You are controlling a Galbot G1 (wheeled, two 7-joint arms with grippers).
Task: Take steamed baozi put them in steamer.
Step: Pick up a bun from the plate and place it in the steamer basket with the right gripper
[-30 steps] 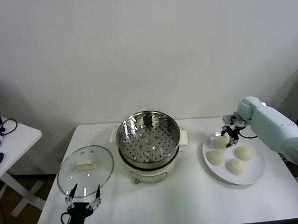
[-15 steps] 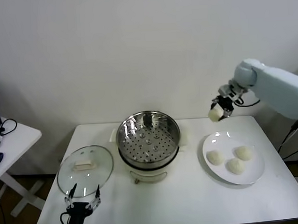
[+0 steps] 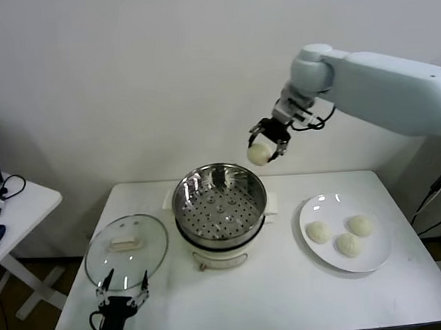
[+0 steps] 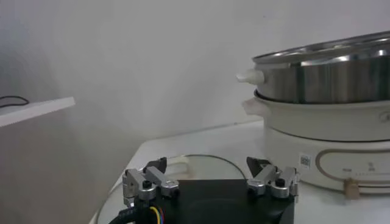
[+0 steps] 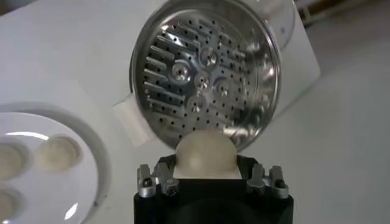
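Above steamer (image 3: pixel 219 203) – baozi (image 3: pixel 259 153) in right tool (image 3: pixel 267 142)

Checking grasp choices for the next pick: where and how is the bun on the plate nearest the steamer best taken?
Probably from straight above, with the claw's fingers closing on opposite sides of the dome at its widest part. That bun is round, smooth and sits flat on the plate. Its neighbours lie close on the side away from the steamer, so set the fingers clear of them.

Plate (image 5: pixel 36 182) partly cut off.
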